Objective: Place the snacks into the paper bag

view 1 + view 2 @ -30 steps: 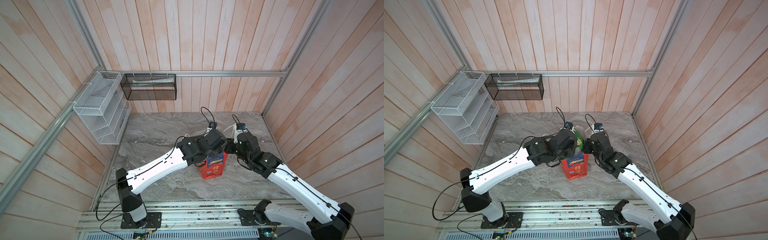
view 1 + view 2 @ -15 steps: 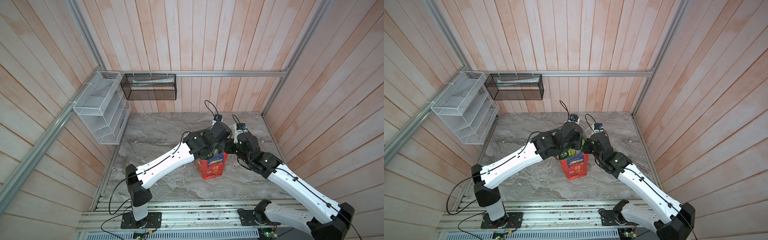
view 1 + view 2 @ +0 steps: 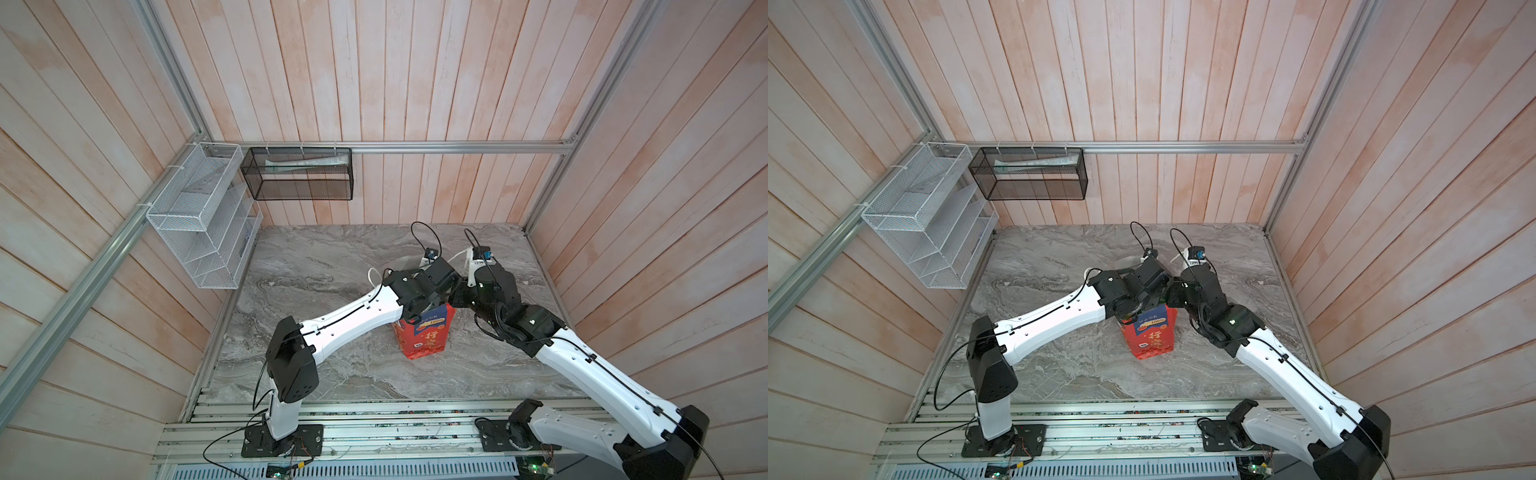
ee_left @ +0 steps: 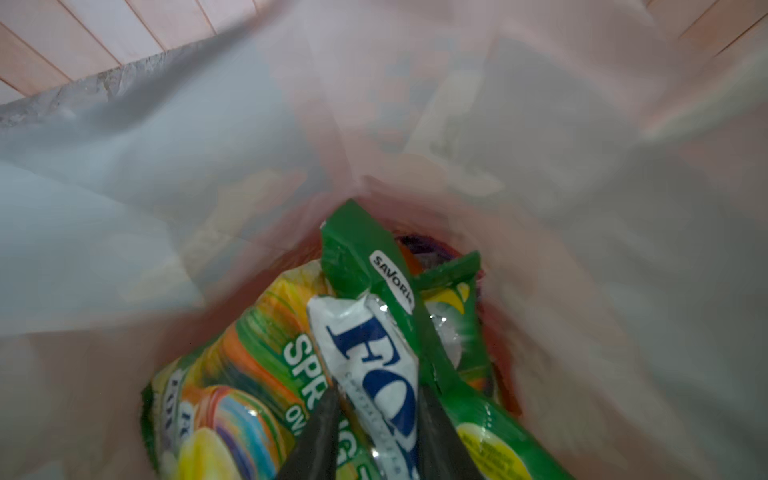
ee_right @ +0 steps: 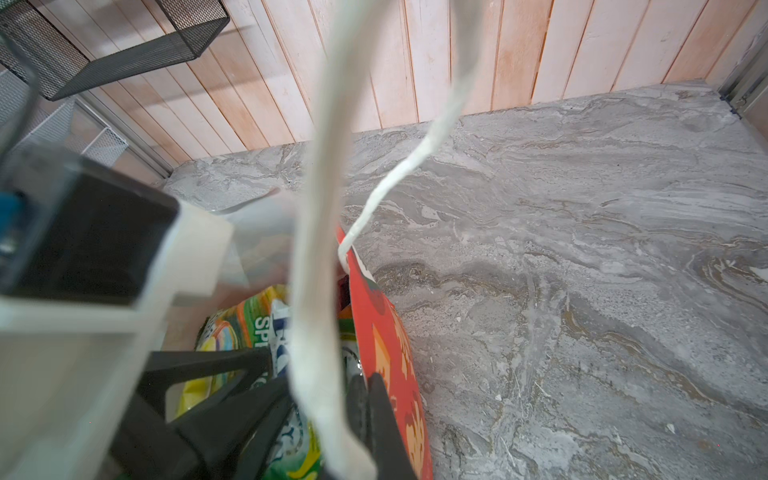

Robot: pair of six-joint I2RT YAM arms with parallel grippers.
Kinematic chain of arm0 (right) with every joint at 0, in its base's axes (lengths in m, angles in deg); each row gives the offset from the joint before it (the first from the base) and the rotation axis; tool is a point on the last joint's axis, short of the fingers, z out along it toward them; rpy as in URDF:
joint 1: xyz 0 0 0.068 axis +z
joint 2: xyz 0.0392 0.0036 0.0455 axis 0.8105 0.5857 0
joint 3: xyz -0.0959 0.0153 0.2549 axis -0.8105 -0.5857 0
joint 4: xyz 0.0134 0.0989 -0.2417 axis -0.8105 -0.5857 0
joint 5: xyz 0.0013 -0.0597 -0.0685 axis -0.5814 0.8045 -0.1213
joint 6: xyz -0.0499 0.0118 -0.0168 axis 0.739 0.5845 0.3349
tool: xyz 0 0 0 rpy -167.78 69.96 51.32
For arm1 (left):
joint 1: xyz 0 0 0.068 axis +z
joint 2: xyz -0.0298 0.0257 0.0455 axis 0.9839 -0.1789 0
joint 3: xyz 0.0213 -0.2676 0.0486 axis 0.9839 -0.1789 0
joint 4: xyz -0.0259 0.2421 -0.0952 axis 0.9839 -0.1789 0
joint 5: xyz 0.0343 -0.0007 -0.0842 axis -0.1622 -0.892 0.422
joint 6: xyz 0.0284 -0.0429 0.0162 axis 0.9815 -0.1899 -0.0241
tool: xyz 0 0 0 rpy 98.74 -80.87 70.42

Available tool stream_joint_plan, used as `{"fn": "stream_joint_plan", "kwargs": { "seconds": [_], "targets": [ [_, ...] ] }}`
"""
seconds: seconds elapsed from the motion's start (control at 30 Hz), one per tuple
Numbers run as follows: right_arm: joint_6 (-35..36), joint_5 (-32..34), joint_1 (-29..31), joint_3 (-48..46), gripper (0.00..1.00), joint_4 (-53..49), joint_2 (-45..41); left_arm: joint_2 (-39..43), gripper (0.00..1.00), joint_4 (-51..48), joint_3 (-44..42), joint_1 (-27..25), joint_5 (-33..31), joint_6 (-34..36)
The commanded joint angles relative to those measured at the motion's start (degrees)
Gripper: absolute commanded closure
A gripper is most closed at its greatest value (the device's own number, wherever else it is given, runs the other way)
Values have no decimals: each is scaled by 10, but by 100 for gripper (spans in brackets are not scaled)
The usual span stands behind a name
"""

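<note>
Since the left gripper (image 4: 376, 401) has its fingers (image 4: 320, 432) either side of a white packet (image 4: 374, 353) lettered "FO", deep inside the paper bag (image 4: 145, 166), this drop looks nearly done. Can't tell if they pinch the packet or sit slack round it.

Also inside the bag, beside and under that packet:
- a striped many-coloured packet (image 4: 232, 374)
- a green packet (image 4: 357, 245) marked "SAVORI"
- a second green packet (image 4: 471, 328)
- a scrap of a purple packet (image 4: 419, 243) at the bottom

The right gripper (image 5: 370, 399) has its fingers closed tight, apparently clamped on the bag's rim just beside the white cord handle (image 5: 316, 249), prob. to keep the mouth open. The bag stands upright on the table (image 3: 316, 266) in both top views (image 3: 424, 338) (image 3: 1152, 338), w/ both arms meeting over its mouth.

Progress, my guess: at least 5 packets are in and none shows on the table round the bag, so it's the last or near-last. Left to do: release if not yet released, pull the left arm out, let go of the rim.

Hard to see:
- Exact count: the packets overlap and the bag's bottom is dark. No orange or teal one made out.
- The bag lining is smeared in the left wrist view.
- In both top views the arms cover the bag's mouth and both sets of fingers, plus some table behind the bag.
</note>
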Motion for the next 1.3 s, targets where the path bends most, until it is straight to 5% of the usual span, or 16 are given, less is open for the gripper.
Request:
{"fn": "stream_joint_plan", "kwargs": {
  "seconds": [0.0, 0.13, 0.33, 0.63, 0.87, 1.03, 1.27],
  "targets": [
    [3, 14, 1, 12, 95, 26, -17, 7, 68, -38, -43, 2, -15, -13],
    [3, 16, 1, 11, 95, 27, -17, 39, 68, -9, -76, 2, 2, -8],
    [3, 20, 2, 11, 91, 24, -19, 86, 58, 11, -9, 0, 86, 2],
    [4, 23, 2, 12, 60, 23, -27, 268, 37, 84, -74, -26, 121, 3],
    [6, 31, -3, 17, 36, 21, -38, 424, 27, 117, -225, -26, 26, -32],
    [6, 22, -9, 34, 35, 19, -17, 457, 22, 134, -305, -16, 28, -47],
    [6, 23, -12, 57, 53, 21, 22, 432, 22, 153, -329, 15, 16, -68]
  ]
}}
